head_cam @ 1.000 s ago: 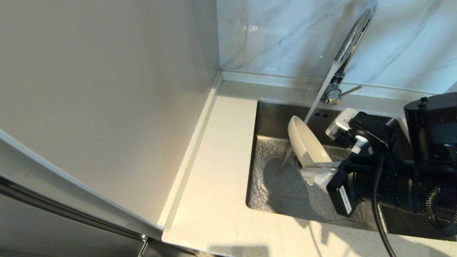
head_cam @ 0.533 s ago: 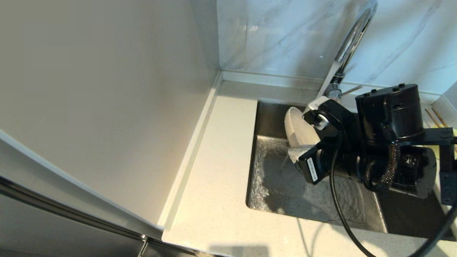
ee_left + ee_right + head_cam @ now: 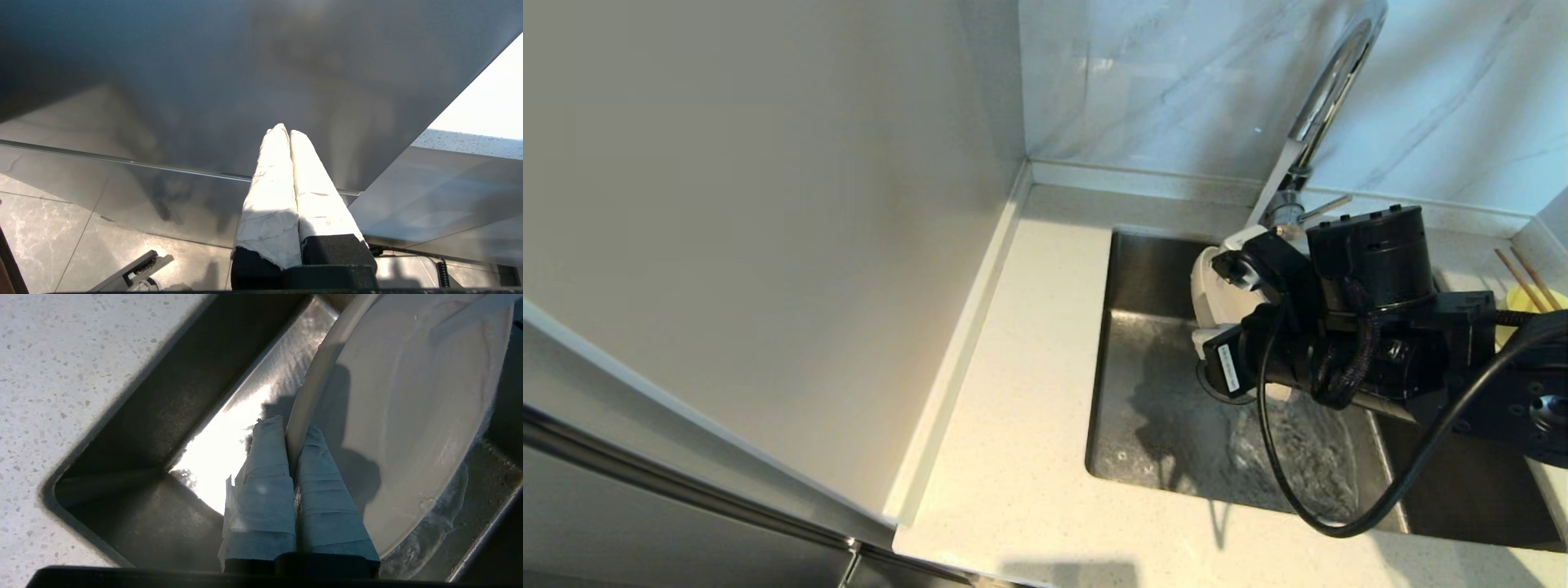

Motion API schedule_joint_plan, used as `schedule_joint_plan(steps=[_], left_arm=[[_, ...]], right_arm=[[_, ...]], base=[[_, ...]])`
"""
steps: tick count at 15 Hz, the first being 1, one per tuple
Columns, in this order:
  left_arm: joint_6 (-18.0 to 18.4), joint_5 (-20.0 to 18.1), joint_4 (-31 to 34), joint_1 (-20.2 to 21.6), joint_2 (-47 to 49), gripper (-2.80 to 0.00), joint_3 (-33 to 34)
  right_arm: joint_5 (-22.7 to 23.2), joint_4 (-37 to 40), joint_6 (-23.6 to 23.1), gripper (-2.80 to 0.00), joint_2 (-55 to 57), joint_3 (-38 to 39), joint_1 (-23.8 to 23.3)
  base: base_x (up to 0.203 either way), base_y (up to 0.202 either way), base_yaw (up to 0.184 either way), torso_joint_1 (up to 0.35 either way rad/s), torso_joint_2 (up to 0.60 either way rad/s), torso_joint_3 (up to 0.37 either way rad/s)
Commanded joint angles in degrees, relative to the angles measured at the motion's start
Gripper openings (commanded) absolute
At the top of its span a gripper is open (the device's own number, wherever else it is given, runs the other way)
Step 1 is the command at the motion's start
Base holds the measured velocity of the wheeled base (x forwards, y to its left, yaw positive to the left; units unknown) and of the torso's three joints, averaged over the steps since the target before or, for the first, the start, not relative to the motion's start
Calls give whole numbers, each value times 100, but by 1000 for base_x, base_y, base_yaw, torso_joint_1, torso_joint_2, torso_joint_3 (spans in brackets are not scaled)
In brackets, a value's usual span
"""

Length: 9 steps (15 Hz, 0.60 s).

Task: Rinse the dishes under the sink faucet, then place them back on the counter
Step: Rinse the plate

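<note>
Over the sink (image 3: 1143, 457), the right hand (image 3: 291, 435) is gripping the dish (image 3: 408, 408) by its rim, tilted beneath the faucet (image 3: 1327, 90). Up off the tabletop (image 3: 1013, 408), the left hand (image 3: 284, 132) is hanging closed, empty.

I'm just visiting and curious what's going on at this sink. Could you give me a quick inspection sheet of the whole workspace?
Surface: speckled counter around a steel sink; the sink floor is wet and rippled.
Job's things: white dish held on edge over the sink below the faucet; yellow bowl with chopsticks at the right edge.
Clutter: nothing seen.
Grippers: right gripper has its jaws clamped on the dish rim; left gripper is parked away from the sink, jaws together, holding nothing.
Cables: black cable loops from the right arm over the sink.
Surroundings: marble wall behind, plain panel at left.
</note>
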Motion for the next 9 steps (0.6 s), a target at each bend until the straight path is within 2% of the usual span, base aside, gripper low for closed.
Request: schedule_joint_plan(steps=[1,3,6,9], left_arm=[[0,0,1,0,0,-280,0],[0,0,1,0,0,-280,0],[0,0,1,0,0,-280,0],[0,0,1,0,0,-280,0]], right_arm=[[-5,3,-2,-280,-76,66,-80],[9,16,34,-280,-235,218,-305],[107,16,1047,-280,-407,216,-402],[381,34,1764,-280,-400,109,-396]], base=[[0,0,0,0,0,0],[0,0,0,0,0,0],[0,0,0,0,0,0],[0,0,0,0,0,0]])
